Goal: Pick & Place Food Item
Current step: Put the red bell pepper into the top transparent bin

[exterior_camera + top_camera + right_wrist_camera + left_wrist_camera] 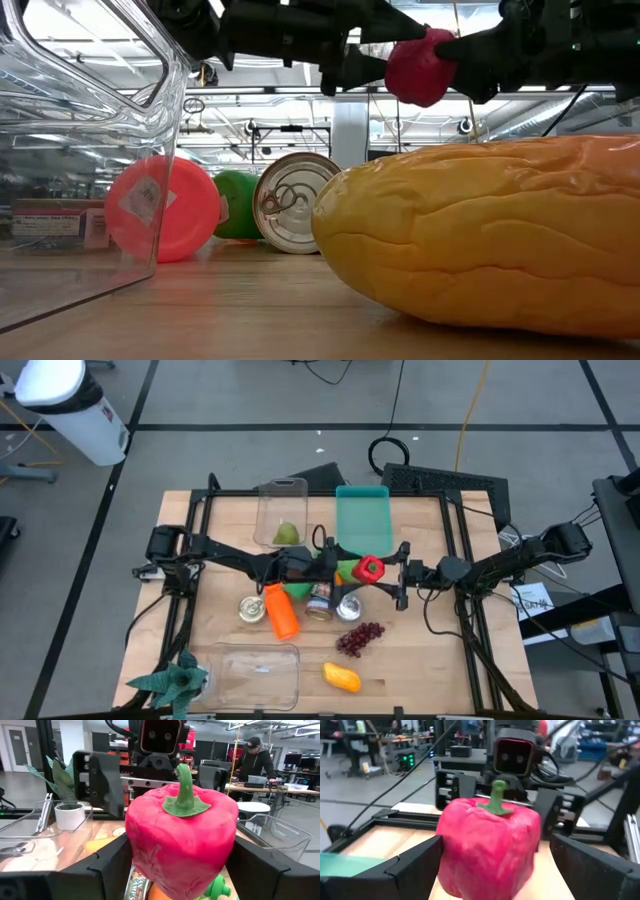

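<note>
Red bell pepper hangs stem-up between both grippers: right gripper grasps it, left gripper fingers spread beside.

Pale, matt wooden tabletop; clear glossy plastic container at seven o'clock; shiny metal can; smooth teal plastic tray at twelve; waxy red bell pepper.

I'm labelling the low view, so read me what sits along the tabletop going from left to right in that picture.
Clear plastic container → pink-orange bottle, seen end-on → green item behind it → tin can showing its pull-tab lid → big yellow squash-like food item closest to the camera.
</note>
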### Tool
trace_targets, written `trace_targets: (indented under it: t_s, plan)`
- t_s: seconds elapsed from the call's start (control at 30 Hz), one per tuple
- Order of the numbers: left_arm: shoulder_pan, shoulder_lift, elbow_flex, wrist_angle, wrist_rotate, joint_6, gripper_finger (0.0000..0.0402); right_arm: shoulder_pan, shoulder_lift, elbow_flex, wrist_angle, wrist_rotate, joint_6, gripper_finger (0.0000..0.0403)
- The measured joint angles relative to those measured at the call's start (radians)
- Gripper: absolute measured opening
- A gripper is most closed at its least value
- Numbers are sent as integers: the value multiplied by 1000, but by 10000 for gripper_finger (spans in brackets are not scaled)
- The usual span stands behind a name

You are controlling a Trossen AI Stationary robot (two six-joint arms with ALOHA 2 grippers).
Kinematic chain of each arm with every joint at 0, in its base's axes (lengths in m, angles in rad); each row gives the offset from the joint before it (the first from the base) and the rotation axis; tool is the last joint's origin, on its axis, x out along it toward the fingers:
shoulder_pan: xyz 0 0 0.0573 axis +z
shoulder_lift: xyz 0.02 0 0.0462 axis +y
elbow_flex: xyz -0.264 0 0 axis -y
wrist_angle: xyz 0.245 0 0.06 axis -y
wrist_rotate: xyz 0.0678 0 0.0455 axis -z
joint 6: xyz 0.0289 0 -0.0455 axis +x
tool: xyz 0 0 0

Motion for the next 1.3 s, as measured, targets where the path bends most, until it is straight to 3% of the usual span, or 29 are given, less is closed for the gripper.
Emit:
trace_targets:
  t_s: [0.3, 0.57, 0.83, 1.13, 1.3]
  plan:
    - [-3, 2, 1, -2, -33, 1, 361, 0, 0, 2, 8, -7, 0, 271]
    - [-38, 29, -1, 34, -21, 185, 359, 3, 1, 2, 22, -26, 6, 270]
    - [-33, 71, 20, 109, -59, 73, 354, 3, 2, -2, 37, -12, 16, 268]
    - [-32, 72, 22, 102, -59, 108, 352, 2, 4, -1, 36, -9, 5, 270]
    - [-26, 71, 22, 98, -25, 115, 309, 2, 4, -1, 32, -14, 5, 268]
